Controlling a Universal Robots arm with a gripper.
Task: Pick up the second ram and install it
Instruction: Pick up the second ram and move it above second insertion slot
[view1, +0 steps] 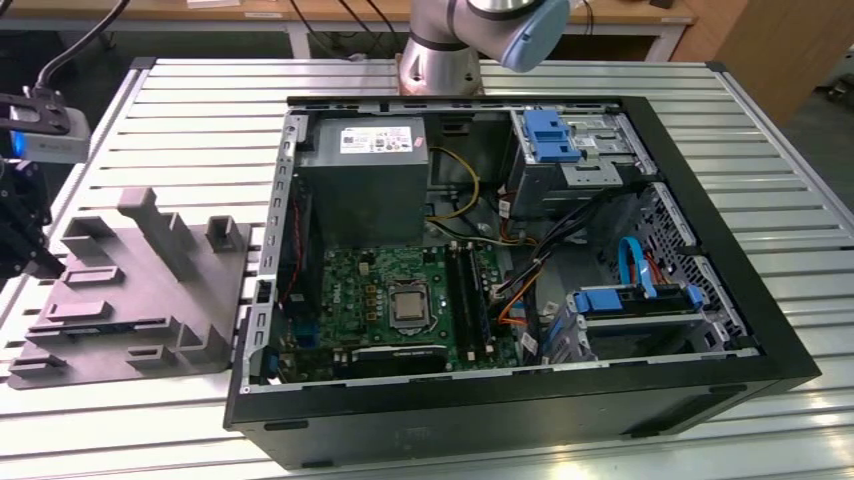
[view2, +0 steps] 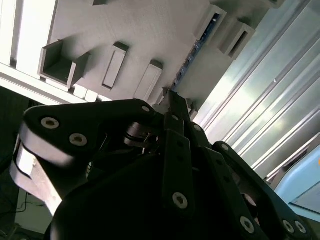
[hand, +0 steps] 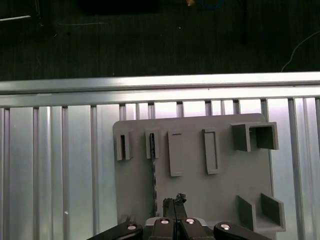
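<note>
The claw (hand: 173, 201) is hovering closed and empty over the fixture (view1: 134, 290) at the exterior view's left, where the ram (hand: 153, 172) is standing edgewise in a slot. Descending without opening, it is risking jamming onto the thin board and cracking it

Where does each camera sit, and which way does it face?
Exterior view: off the arm, looking down on the open computer case and grey holder; arm base shows.
First wrist view: on the wrist, looks down past the gripper onto the holder and table.
Second wrist view: looks along the gripper's links at the ram.
Shared: all show the holder.
</note>
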